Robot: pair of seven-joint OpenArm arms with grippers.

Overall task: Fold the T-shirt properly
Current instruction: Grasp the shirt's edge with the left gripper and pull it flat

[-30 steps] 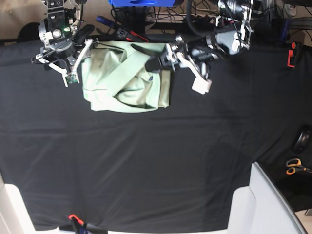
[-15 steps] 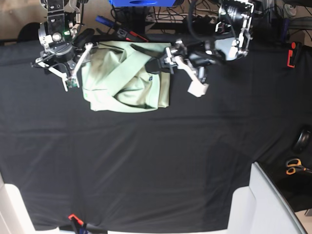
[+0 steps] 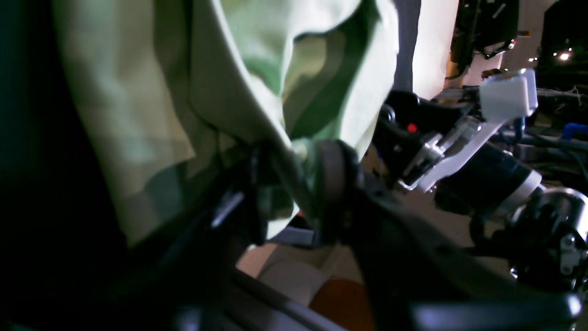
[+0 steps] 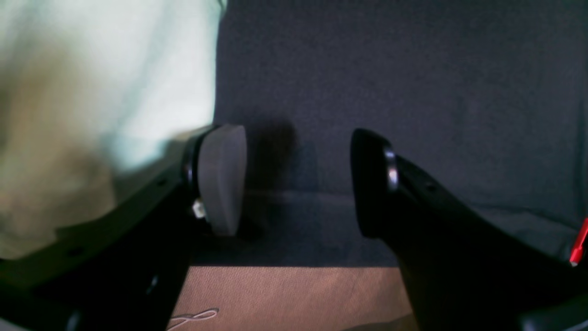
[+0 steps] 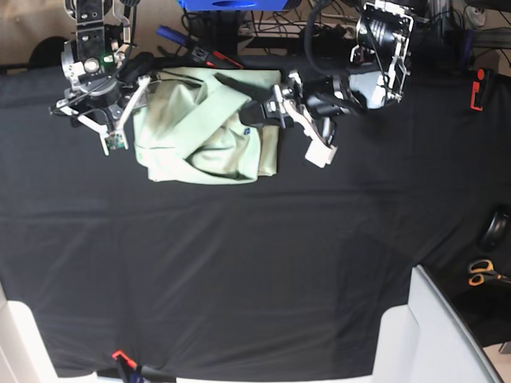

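T-shirt (image 5: 204, 128) bunched at the far edge of the black table cloth (image 5: 239, 263), creased and uneven | left gripper (image 3: 294, 184) pinches a fold at its hem; right gripper (image 4: 298, 179) gapes over bare cloth, holding nothing | we judge folding barely begun: flattening, sleeves and body folds remain.
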